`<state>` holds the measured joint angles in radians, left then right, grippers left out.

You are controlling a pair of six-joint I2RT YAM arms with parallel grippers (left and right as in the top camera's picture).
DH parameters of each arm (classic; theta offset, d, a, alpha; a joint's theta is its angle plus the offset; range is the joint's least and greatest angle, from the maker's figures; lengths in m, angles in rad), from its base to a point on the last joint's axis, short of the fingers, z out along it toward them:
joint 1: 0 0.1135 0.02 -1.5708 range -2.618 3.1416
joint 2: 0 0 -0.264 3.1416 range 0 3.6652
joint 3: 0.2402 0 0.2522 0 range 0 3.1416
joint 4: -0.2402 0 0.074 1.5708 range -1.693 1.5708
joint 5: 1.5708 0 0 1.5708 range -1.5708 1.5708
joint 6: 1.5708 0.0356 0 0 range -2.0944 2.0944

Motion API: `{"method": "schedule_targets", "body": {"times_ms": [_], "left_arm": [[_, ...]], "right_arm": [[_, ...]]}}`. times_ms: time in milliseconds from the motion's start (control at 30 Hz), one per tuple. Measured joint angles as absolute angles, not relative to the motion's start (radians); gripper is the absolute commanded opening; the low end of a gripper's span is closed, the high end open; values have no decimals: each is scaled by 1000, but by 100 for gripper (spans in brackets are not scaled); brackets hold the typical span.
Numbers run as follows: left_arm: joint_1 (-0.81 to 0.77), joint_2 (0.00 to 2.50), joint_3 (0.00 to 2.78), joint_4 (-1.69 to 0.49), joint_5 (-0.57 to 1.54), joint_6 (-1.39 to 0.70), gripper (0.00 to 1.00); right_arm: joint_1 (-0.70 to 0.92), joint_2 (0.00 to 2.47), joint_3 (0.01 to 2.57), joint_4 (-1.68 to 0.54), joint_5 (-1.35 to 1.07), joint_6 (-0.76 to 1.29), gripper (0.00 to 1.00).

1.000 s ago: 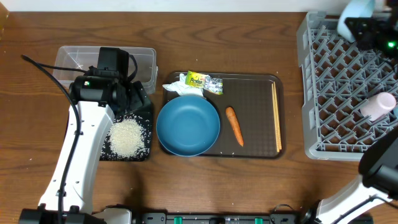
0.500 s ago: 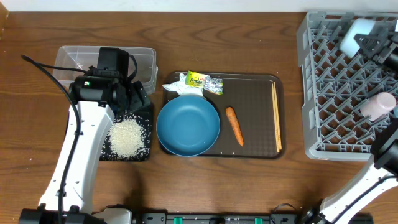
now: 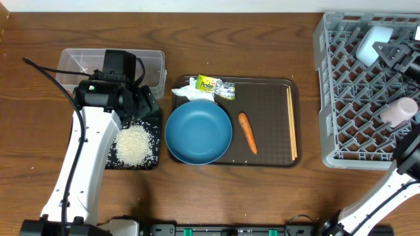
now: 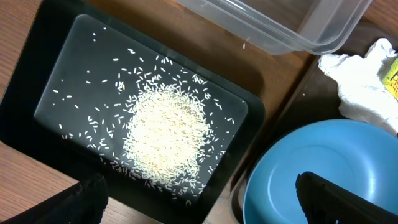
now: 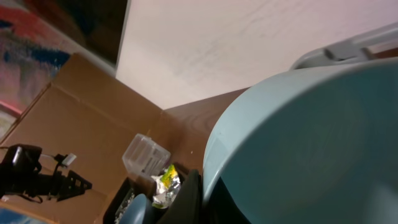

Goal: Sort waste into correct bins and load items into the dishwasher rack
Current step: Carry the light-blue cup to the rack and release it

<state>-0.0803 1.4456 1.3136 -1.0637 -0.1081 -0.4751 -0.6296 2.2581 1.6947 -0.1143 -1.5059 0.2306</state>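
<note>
The step in hand looks like loading the rack. At the upper right of the overhead view the right gripper (image 3: 388, 52) is clenched on the light-blue cup (image 3: 369, 43) and holds it over the far rows of the grey dishwasher rack (image 3: 354, 111). In the right wrist view the cup fills the right part of the frame with a dark finger against its side. A small pink cup (image 3: 398, 111) lies on its side in the rack, lower right of the held one.

The left gripper (image 4: 200, 185) hangs released, fingers wide apart, above the black tray (image 4: 56, 68), which holds the heap of rice (image 4: 166, 140) beside the clear tub (image 3: 79, 62).

The next move probably calls for setting the cup into a free cell of the lattice and letting go. Left to sort on the brown tray (image 3: 269, 105) are the blue bowl (image 3: 198, 131), the carrot (image 3: 247, 132), the chopsticks (image 3: 291, 124) and — at the upper left edge — the tissue (image 3: 187, 90) and wrapper (image 3: 215, 85).
</note>
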Motion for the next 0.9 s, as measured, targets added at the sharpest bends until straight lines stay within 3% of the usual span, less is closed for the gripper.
{"method": "schedule_targets", "body": {"times_ms": [367, 600, 767, 833, 900], "left_arm": [[-80, 1446, 1314, -1064, -109, -475, 99], [-80, 1446, 1314, -1064, -109, -475, 99], [-80, 1446, 1314, -1063, -109, -475, 99], [-80, 1446, 1314, -1063, -109, -475, 99], [-80, 1446, 1314, -1064, -109, -475, 99]], "right_arm": [[-695, 2266, 1695, -118, -1476, 292, 13], [-723, 2264, 1695, -130, -1381, 381, 27], [-760, 2226, 1693, -240, -1244, 419, 52], [-774, 2187, 1692, -311, -1172, 421, 75], [-783, 2142, 1692, -366, -1112, 416, 80]]}}
